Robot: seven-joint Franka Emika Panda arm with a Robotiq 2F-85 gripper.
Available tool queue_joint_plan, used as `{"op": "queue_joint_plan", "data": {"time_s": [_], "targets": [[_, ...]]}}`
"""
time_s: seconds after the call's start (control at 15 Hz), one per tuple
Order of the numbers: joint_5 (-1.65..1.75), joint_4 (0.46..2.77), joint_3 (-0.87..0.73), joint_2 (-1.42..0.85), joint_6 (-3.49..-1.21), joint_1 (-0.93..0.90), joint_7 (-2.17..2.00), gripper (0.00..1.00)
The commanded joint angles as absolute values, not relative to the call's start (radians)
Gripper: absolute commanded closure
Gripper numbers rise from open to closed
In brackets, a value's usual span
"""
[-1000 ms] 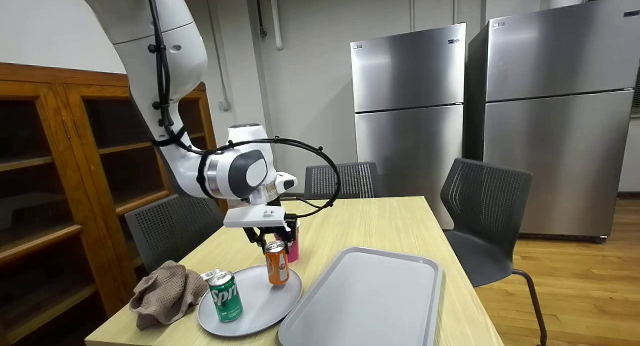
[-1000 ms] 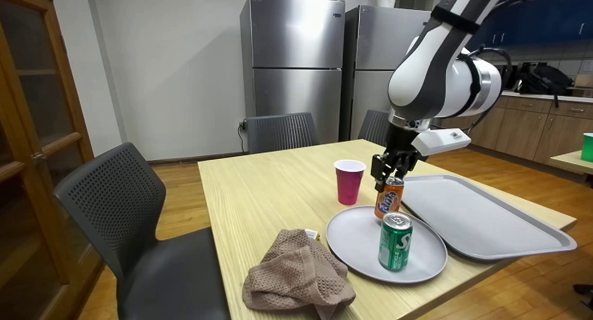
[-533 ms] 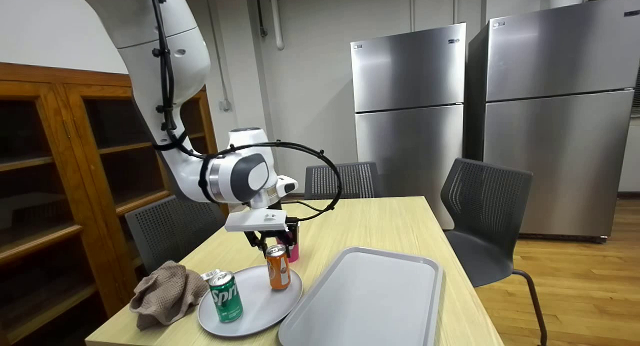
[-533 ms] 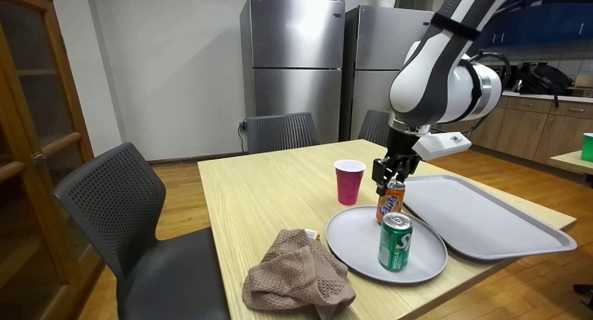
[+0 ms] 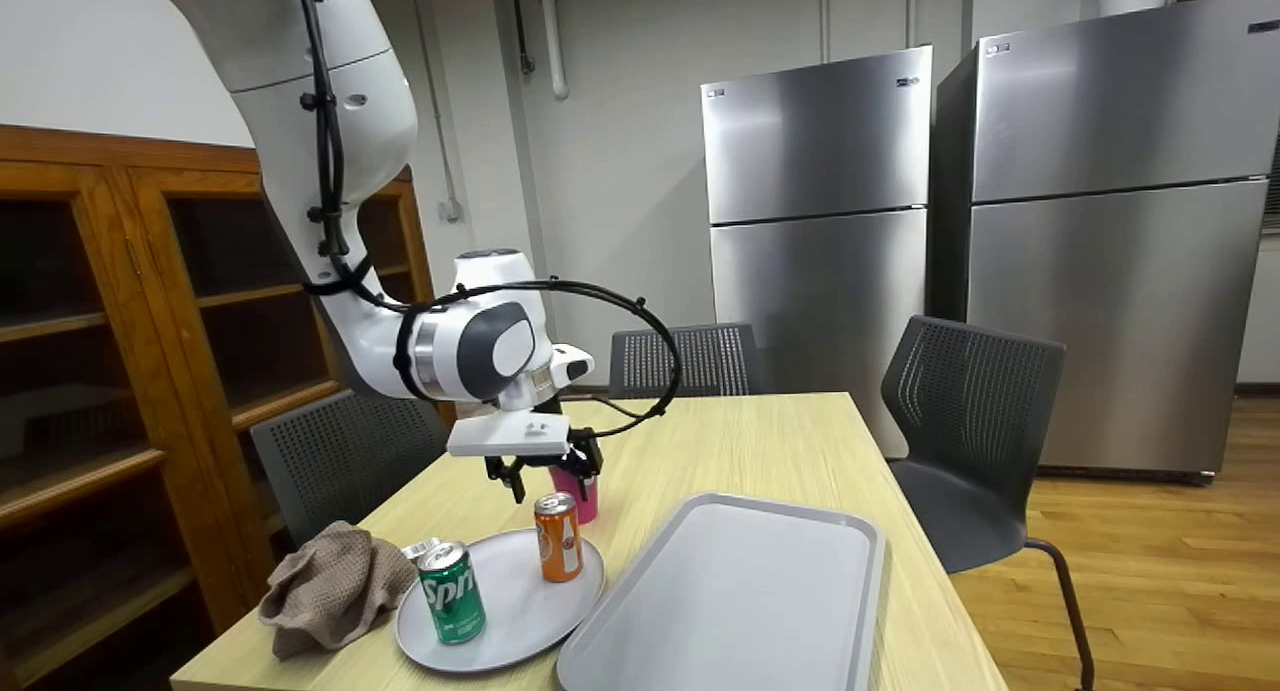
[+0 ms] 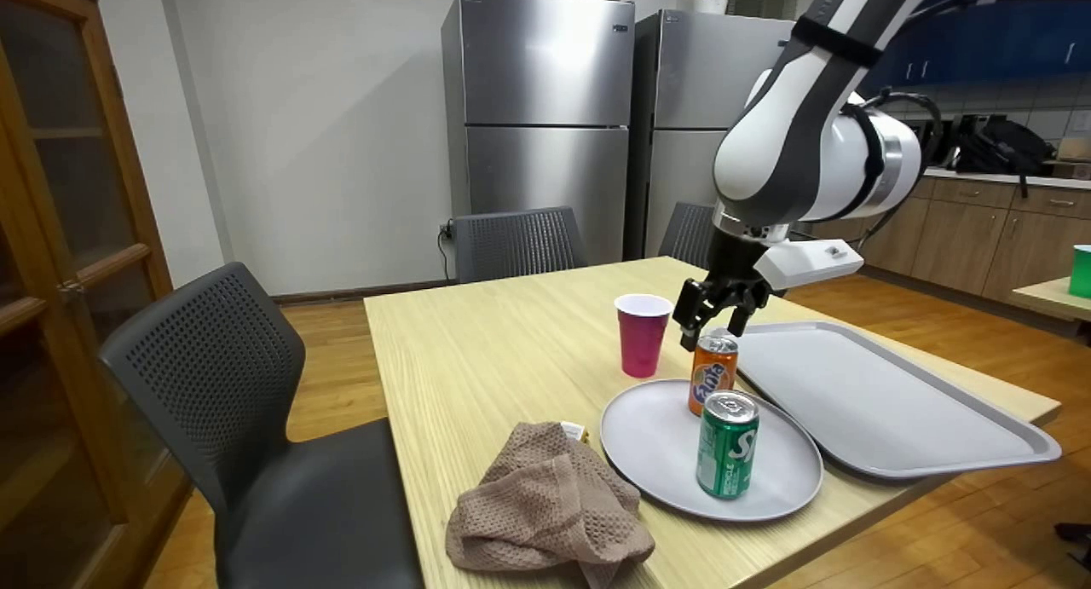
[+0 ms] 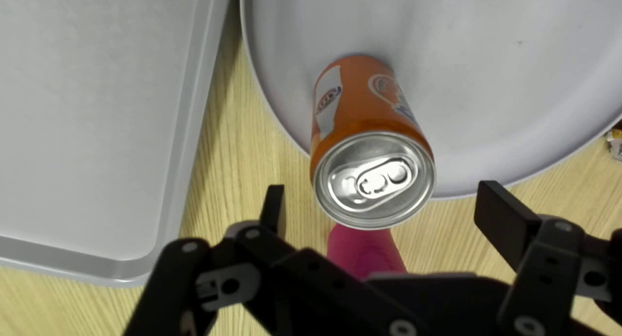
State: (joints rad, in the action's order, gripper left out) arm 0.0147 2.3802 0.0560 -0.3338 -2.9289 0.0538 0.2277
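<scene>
An orange Fanta can (image 5: 558,541) (image 6: 712,376) (image 7: 359,102) stands upright on a round light-grey plate (image 5: 520,601) (image 6: 652,448) (image 7: 495,93), near its edge. My gripper (image 5: 551,486) (image 6: 712,335) (image 7: 379,200) is open and empty just above the can, its fingers apart from it on both sides. A green Sprite can (image 5: 452,596) (image 6: 727,453) stands on the same plate and is out of the wrist view. A pink cup (image 5: 580,501) (image 6: 643,342) (image 7: 364,251) stands on the table behind the gripper, partly hidden by it in the wrist view.
A grey rectangular tray (image 5: 740,591) (image 6: 861,393) (image 7: 92,107) lies beside the plate. A crumpled brown cloth (image 5: 335,591) (image 6: 550,512) and a small packet (image 5: 422,547) (image 6: 574,431) (image 7: 615,142) lie on its other side. Chairs (image 5: 975,421) (image 6: 230,401) stand around the table.
The fingers were close about the Fanta can's top; they have spread and risen off it. The can has come down slightly and stands on the plate. The other things have not moved.
</scene>
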Motion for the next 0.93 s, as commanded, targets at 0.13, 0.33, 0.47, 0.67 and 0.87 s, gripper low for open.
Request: {"op": "queue_joint_plan", "data": {"time_s": [0.13, 0.33, 0.47, 0.67, 0.87], "targets": [[-0.113, 2.436, 0.17, -0.216, -2.905, 0.16, 0.298, 0.0], [-0.173, 2.45, 0.185, -0.17, -2.887, 0.182, 0.33, 0.0], [-0.207, 2.461, 0.183, -0.138, -2.862, 0.187, 0.366, 0.0], [-0.18, 2.485, 0.131, -0.088, -2.806, 0.159, 0.367, 0.0], [-0.171, 2.511, 0.095, -0.029, -2.728, 0.145, 0.389, 0.0]]}}
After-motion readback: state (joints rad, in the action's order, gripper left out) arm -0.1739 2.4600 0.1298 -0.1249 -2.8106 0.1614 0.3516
